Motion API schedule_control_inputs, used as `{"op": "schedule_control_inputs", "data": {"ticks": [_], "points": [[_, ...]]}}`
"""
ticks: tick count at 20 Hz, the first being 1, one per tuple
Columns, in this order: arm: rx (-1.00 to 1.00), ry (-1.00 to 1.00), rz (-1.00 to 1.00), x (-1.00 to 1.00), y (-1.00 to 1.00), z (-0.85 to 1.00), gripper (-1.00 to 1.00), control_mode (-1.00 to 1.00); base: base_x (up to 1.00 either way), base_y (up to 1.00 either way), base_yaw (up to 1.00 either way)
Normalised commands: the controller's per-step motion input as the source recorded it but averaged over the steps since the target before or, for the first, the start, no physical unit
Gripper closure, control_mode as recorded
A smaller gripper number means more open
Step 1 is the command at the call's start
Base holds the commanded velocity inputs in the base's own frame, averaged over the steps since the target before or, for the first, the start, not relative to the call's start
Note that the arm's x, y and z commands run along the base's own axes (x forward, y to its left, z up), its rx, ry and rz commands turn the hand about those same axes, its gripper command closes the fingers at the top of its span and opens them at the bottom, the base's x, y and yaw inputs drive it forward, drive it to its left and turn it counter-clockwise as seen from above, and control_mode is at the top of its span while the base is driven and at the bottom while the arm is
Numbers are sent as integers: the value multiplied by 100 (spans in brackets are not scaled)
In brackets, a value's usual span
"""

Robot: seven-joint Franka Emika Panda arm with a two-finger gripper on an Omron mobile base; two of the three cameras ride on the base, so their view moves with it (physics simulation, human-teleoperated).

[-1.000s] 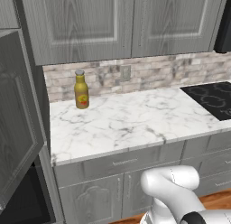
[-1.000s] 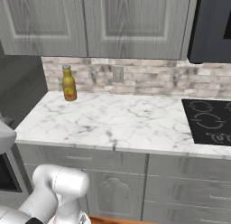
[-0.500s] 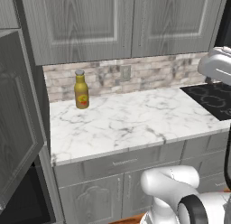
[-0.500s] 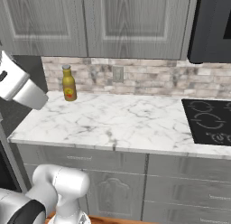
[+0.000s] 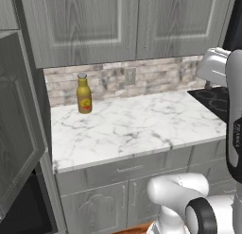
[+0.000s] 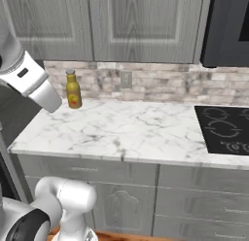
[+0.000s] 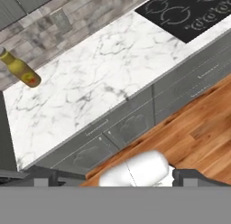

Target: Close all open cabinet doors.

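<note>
Marble counter is stretching under the closed upper cabinet doors, and we are seeing the arm rising higher than half a second ago: in the left base view its white link is now standing tall along the right edge, and in the right base view it is crossing the upper left corner. At far left, an open cabinet door, grey wood-grain with a raised panel, is swinging out toward us beside the counter's left end. A yellow sauce bottle is standing upright near the stone backsplash. A black cooktop is sitting at the counter's right. Wooden floor is showing below the base cabinets. We can tell that the gripper is spread.
</note>
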Motion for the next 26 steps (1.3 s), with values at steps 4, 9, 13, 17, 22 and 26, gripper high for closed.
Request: {"op": "schedule_control_inputs", "data": {"ticks": [4,9,13,17,22,26], "points": [[0,0,0,0,0,0,-100,100,-47,0,-6],[0,0,0,0,0,0,-100,100,-23,7,-9],[0,0,0,0,0,0,-100,100,0,10,-10],[0,0,0,0,0,0,-100,100,11,20,-10],[0,0,0,0,0,0,-100,100,3,23,-9],[0,0,0,0,0,0,-100,100,-66,26,-3]]}}
